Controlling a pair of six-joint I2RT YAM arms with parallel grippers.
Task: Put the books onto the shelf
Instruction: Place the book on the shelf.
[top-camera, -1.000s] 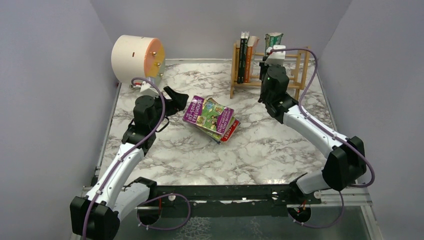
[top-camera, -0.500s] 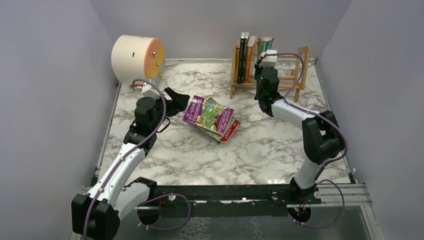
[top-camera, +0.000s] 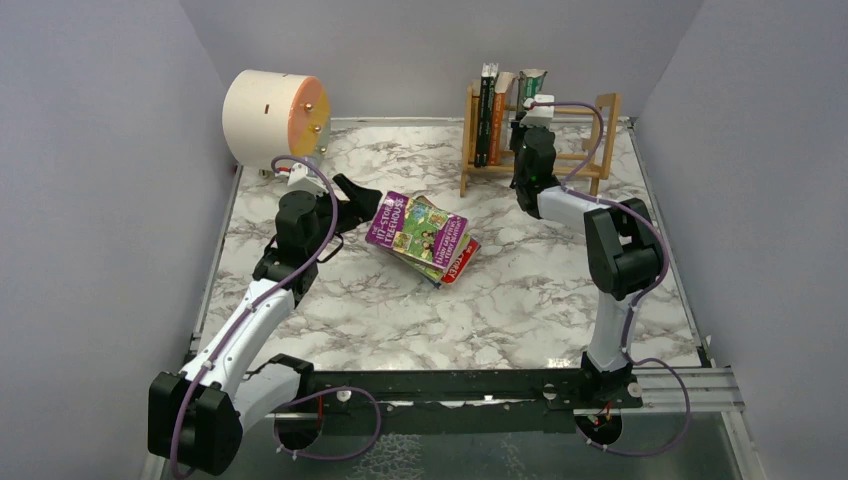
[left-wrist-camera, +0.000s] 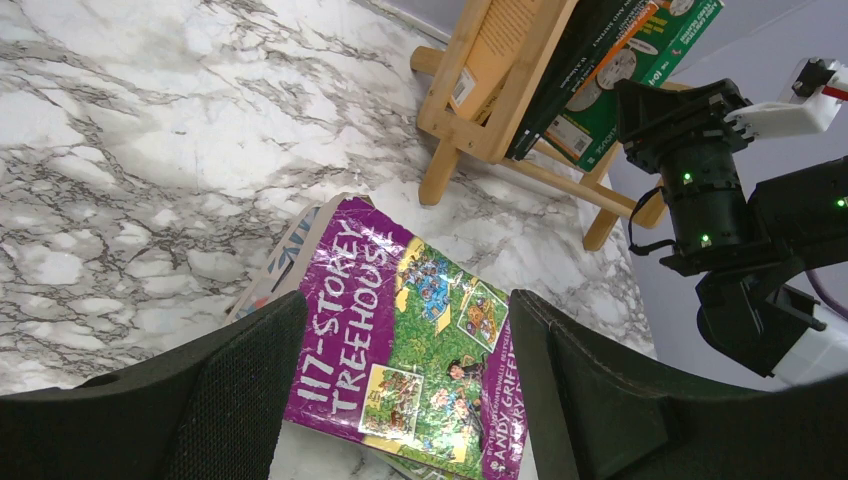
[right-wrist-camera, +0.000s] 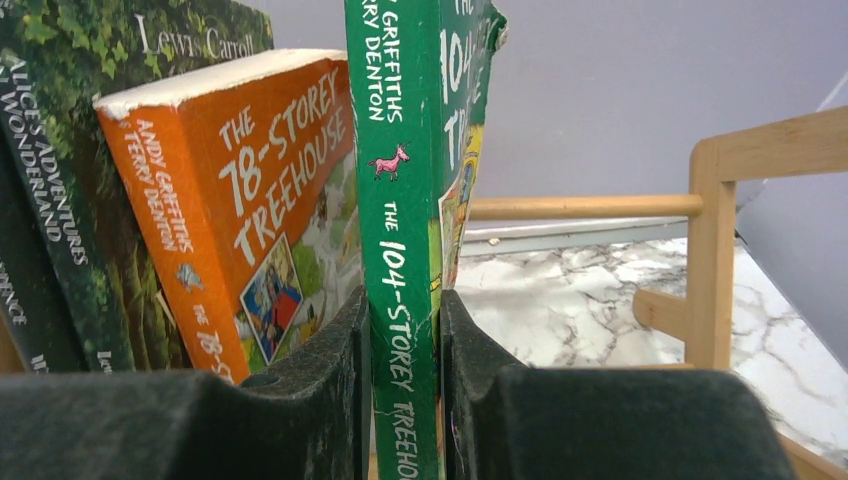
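Right wrist view is showing the right gripper (right-wrist-camera: 402, 315) pinching the green book (right-wrist-camera: 400, 150) by its spine. The book is standing upright at centre frame, just beside the orange book (right-wrist-camera: 250, 200) in the shelf (right-wrist-camera: 715, 230). Its foot is hidden, so a good placement is probably calling for lowering until the rails are bearing it, leaning it left, then releasing. In the left wrist view's lower centre, the left gripper (left-wrist-camera: 405, 305) is hovering wide open and empty over the purple book (left-wrist-camera: 380, 345).

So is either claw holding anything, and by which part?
Right claw pinches the green book across its spine. Left claw is open, holding nothing.
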